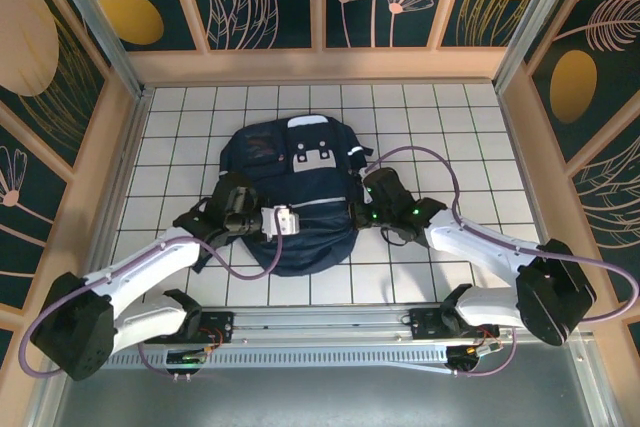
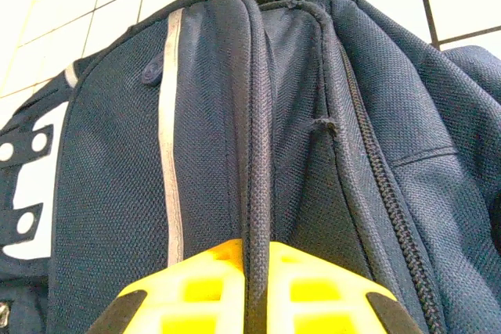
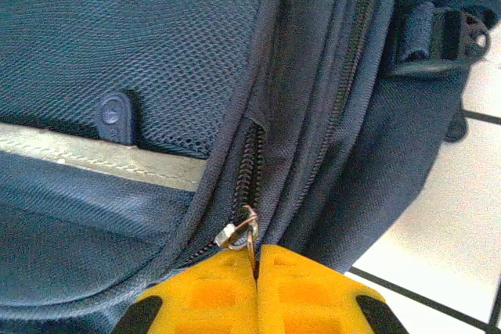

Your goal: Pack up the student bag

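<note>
Wrist views: right pincer (image 3: 257, 262) pressed together, pinching a small metal zipper pull (image 3: 243, 232); left pincer (image 2: 254, 263) clamps a corded seam (image 2: 256, 115) of the large navy-blue fabric student bag (image 1: 310, 237), lying flat mid white-tiled tabletop (image 1: 450, 127).

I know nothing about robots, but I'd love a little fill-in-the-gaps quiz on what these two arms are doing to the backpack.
The student bag on the tiled table is dark ___ in colour. The right hand grips the metal pull of a ___. The left hand is ___, not open, on a corded seam of the bag.
Missing words: blue; zipper; shut.
</note>
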`<action>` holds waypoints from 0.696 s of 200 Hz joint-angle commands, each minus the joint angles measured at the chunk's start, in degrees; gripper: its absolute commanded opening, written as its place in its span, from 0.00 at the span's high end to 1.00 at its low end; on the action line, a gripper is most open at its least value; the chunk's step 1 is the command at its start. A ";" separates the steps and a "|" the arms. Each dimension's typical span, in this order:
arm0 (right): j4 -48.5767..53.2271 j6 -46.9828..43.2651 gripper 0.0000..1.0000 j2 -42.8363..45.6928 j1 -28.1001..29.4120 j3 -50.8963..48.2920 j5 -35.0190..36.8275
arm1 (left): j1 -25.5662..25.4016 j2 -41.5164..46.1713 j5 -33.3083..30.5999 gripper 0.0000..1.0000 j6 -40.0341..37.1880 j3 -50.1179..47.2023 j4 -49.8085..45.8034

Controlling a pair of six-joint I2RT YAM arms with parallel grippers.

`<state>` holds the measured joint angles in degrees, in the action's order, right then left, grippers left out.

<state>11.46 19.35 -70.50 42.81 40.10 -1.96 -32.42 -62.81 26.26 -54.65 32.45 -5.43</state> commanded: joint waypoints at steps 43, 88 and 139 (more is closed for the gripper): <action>1.29 -1.61 1.00 5.12 10.31 -1.72 -0.79 | 2.25 0.93 -4.57 0.31 0.54 -1.47 -3.95; -0.59 0.16 1.00 3.07 15.08 2.25 -3.76 | -7.90 -1.17 -3.48 0.28 8.31 3.17 -0.88; 0.10 -0.69 1.00 2.17 15.73 4.37 -4.64 | -12.65 -9.66 -11.08 0.50 12.12 5.32 2.50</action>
<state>12.78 18.57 -68.84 58.04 42.28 -4.93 -44.38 -70.11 19.99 -45.76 36.56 -5.28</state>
